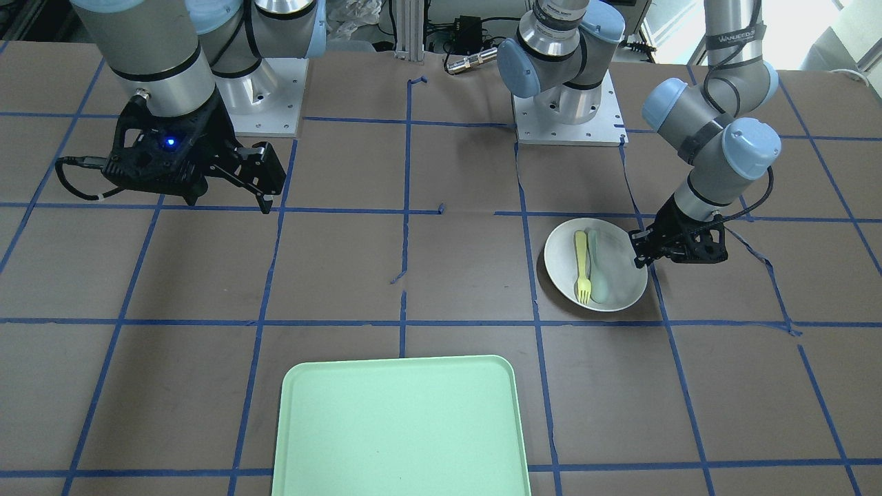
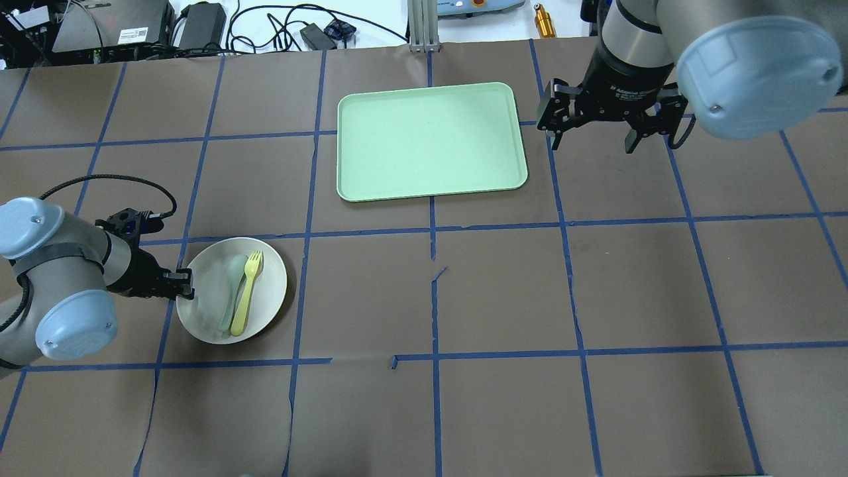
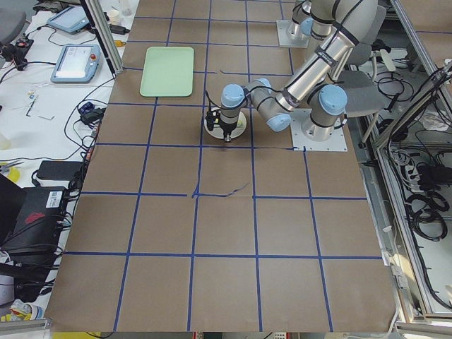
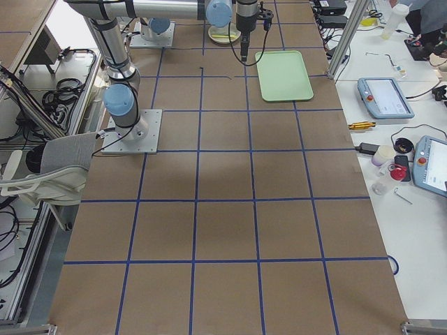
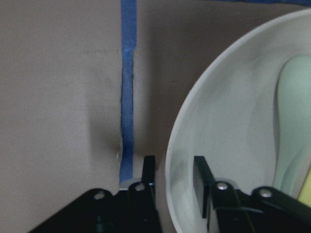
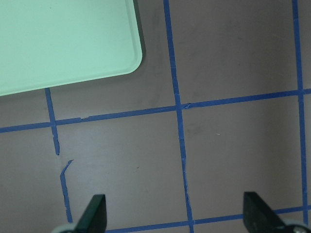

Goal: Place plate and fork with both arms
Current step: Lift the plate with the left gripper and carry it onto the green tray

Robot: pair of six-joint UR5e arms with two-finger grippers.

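A round, shallow, matte off-white plate (image 2: 266, 291) sat on the brown paper-covered table (image 2: 503, 291), well apart from the mint-green tray (image 2: 430, 142), nearer the robot and off to its left. In the plate, side by side, lay a slim pale-yellow plastic fork (image 2: 246, 295) and a grey-green spoon (image 2: 233, 278), the spoon on the side farther from the tray. The left gripper (image 2: 185, 286) straddled the plate's rim on the side away from the tray. One of its black fingers (image 5: 199, 174) was inside and one outside, narrowly parted, with slim gaps showing to the rim. The right gripper (image 2: 591, 142) hung just beside the tray's right edge, its fingers spread wide and holding nothing. Blue tape (image 2: 662, 219), torn in places, gridded the table around the smooth, round-cornered rectangular tray.
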